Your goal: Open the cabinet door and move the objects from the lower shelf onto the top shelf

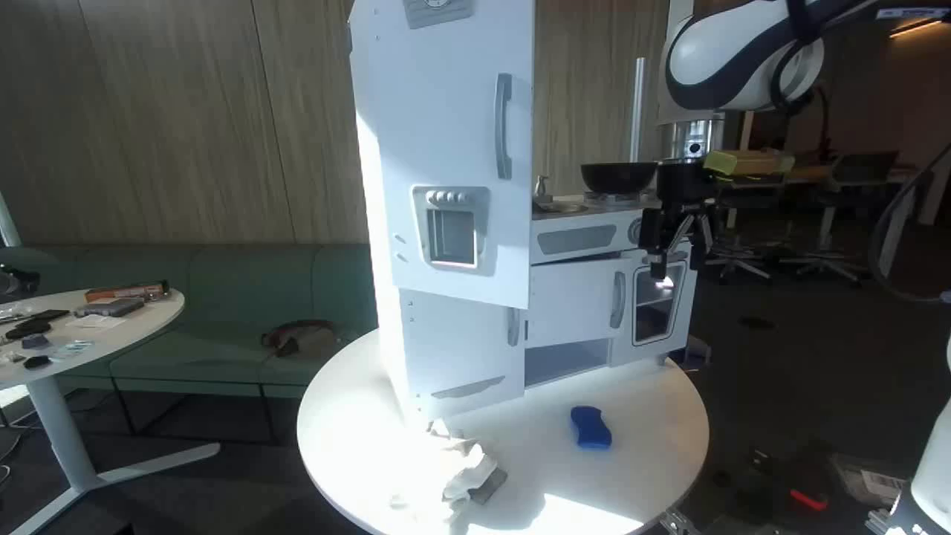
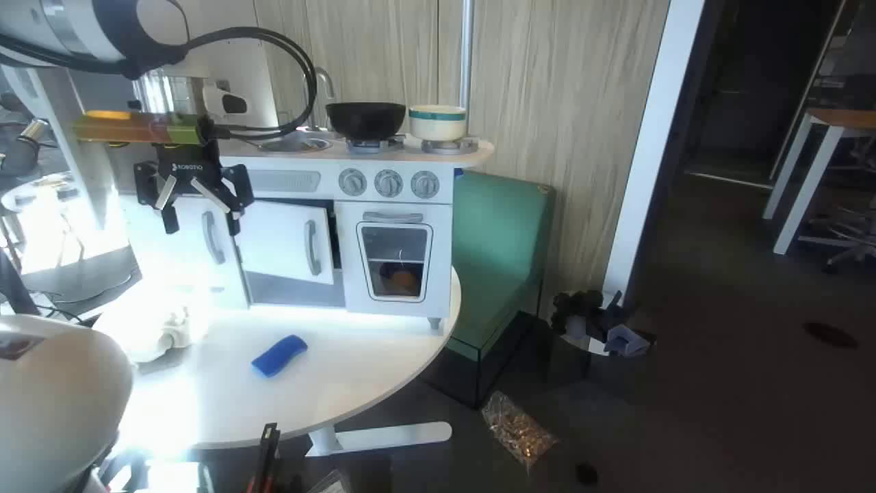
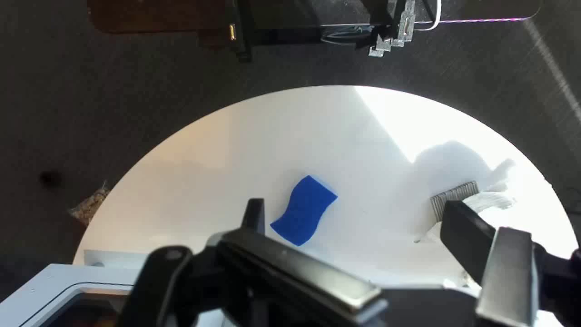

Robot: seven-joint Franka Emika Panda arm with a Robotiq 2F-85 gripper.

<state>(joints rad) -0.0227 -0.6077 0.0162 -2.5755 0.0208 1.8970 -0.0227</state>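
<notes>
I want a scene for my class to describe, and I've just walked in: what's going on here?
A robot arm holds its open, empty gripper near a white toy kitchen, so nothing is being handled at this moment. The cabinet door stands slightly ajar. A blue sponge-like block lies on the round table, and a black pan and a cream pot sit atop the kitchen.

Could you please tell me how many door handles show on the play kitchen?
4: the upper fridge handle, the lower fridge handle below it, the cabinet handle and the horizontal oven handle. Others may hide on sides facing away.
</notes>
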